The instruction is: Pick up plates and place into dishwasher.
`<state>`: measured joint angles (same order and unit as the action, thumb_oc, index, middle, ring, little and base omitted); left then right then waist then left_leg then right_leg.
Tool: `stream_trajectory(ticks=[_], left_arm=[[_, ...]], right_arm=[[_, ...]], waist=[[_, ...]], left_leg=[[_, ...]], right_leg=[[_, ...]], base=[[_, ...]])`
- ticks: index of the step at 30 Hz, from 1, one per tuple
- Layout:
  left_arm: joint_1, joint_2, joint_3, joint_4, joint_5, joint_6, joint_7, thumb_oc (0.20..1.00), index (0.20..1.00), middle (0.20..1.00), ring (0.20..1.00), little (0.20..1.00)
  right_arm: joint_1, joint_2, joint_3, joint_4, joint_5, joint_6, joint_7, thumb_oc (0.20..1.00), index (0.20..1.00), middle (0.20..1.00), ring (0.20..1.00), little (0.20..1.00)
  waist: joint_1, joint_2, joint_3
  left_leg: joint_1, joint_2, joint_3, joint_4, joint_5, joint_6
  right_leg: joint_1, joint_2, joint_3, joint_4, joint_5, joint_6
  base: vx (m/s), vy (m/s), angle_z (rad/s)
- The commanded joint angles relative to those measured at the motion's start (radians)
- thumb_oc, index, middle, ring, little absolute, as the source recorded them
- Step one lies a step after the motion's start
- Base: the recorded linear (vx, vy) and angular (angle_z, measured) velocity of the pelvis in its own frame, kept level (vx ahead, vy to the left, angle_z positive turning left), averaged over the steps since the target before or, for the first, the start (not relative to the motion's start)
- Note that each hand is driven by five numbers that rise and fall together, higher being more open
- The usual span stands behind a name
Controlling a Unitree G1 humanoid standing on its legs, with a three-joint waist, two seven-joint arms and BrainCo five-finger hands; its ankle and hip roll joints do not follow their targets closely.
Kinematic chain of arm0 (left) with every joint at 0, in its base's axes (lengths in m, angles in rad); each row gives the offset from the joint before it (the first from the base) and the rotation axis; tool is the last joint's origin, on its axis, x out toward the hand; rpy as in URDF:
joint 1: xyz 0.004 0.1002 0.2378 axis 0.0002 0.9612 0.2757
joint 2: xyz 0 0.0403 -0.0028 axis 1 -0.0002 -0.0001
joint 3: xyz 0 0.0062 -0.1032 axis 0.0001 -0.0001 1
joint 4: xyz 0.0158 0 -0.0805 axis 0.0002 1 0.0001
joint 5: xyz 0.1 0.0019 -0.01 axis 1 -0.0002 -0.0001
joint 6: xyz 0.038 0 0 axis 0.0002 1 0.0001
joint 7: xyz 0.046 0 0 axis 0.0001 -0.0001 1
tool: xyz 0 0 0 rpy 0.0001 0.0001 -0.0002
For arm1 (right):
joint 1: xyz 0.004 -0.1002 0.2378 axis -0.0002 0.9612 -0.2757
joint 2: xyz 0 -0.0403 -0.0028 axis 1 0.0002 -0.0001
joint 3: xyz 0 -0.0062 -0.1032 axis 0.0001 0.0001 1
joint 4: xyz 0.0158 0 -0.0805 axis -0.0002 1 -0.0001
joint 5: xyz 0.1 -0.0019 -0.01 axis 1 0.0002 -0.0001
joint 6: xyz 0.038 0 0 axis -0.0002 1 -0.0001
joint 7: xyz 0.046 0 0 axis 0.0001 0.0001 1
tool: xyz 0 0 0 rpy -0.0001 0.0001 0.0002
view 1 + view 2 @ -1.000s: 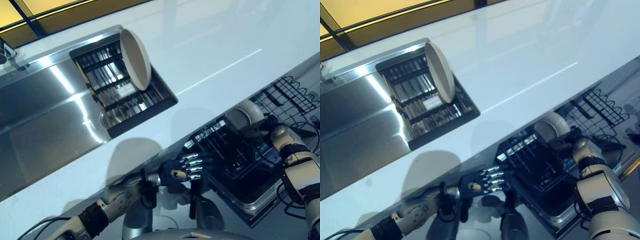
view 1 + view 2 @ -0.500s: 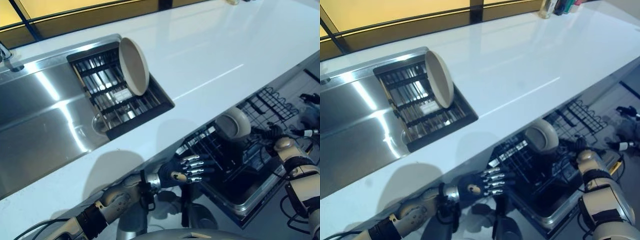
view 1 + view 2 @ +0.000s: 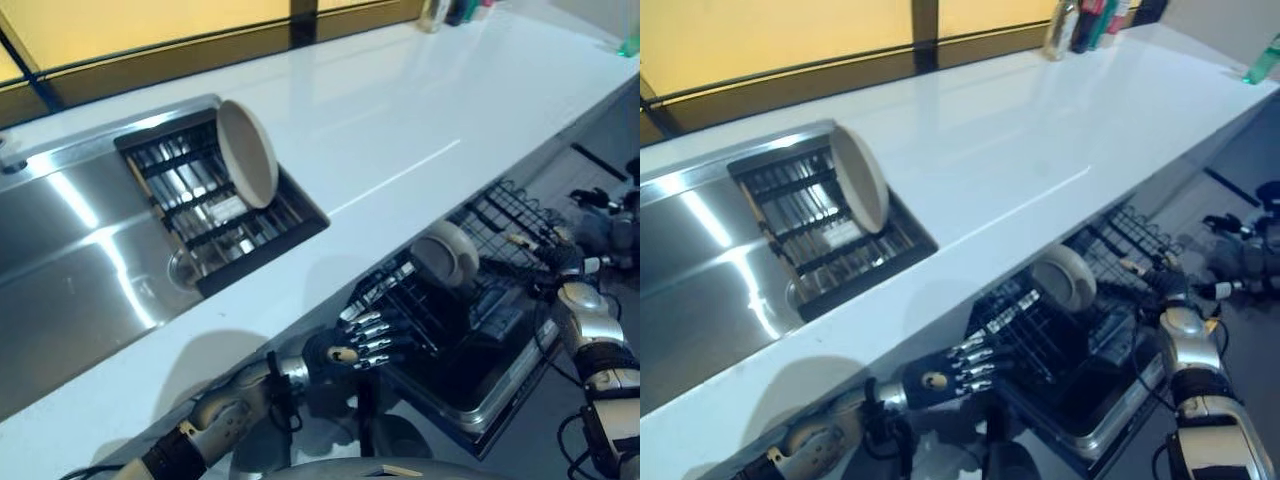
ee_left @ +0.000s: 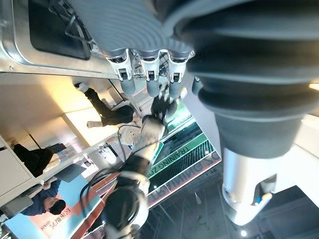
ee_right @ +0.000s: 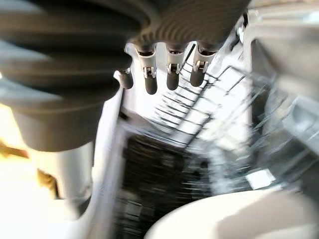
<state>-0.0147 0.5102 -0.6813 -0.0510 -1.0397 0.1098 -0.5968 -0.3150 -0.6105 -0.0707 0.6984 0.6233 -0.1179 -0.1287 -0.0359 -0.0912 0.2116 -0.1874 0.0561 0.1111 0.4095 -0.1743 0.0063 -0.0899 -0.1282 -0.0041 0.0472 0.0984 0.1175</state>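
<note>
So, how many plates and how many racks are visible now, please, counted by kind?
Beige plates: 2, one in the sink rack, one in the dishwasher rack
Racks: 2, sink rack, dishwasher rack
Total: 4

A long white worktop (image 3: 990, 150) runs across the scene, with a faint seam line crossing it near the front edge. Set into its left end is a stainless steel sink (image 3: 70, 250), its flat draining surface catching bright reflections. A dark slatted drying rack (image 3: 215, 215) sits in the sink's right part, beside the worktop's white surface. At the back edge of the worktop, right of centre, stand several bottles (image 3: 1085, 20), close together. Along the back edge runs a dark window frame (image 3: 790, 75) with yellow-lit panes.
</note>
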Motion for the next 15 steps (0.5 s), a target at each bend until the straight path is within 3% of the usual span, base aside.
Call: stream_trajectory(ticks=[1,6,10,15], left_arm=[[0.0,-0.047,0.085,-0.054,0.04,-0.081,-0.047,1.0,1.0,1.0,1.0,1.0],[-0.003,-0.085,0.066,-0.061,0.052,-0.124,-0.027,1.0,1.0,1.0,1.0,1.0],[-0.023,-0.109,0.042,-0.09,0.076,-0.144,-0.001,1.0,1.0,1.0,1.0,1.0],[-0.069,-0.139,0.006,-0.098,0.11,-0.143,0.025,1.0,1.0,1.0,1.0,1.0]], right_arm=[[0.042,0.015,-0.092,-0.136,0.194,-0.2,-0.019,1.0,1.0,1.0,1.0,1.0],[0.108,0.129,-0.133,-0.314,0.194,-0.3,-0.058,1.0,1.0,1.0,1.0,1.0],[0.141,0.175,-0.113,-0.435,0.141,-0.337,-0.114,1.0,1.0,1.0,1.0,1.0],[0.175,0.227,-0.076,-0.524,0.18,-0.353,-0.095,1.0,1.0,1.0,1.0,1.0]], waist=[[-0.034,0.051,-0.058],[-0.078,0.067,-0.091],[-0.106,0.079,-0.116],[-0.123,0.089,-0.136]], left_leg=[[0.078,0.022,0.019,-0.157,0.03,0.028],[0.121,0.015,0.048,-0.186,0.025,0.035],[0.152,0.0,0.057,-0.215,0.028,0.042],[0.184,-0.021,0.055,-0.258,0.041,0.048]], right_leg=[[0.056,-0.023,0.029,0.07,-0.069,0.042],[0.046,-0.016,0.051,0.081,-0.071,0.041],[0.041,-0.013,0.068,0.089,-0.063,0.041],[0.04,-0.013,0.075,0.098,-0.047,0.039]], base=[[0.02,0.077,-0.04],[0.0,0.085,-0.13],[-0.02,0.09,-0.2],[-0.03,0.072,-0.09]])
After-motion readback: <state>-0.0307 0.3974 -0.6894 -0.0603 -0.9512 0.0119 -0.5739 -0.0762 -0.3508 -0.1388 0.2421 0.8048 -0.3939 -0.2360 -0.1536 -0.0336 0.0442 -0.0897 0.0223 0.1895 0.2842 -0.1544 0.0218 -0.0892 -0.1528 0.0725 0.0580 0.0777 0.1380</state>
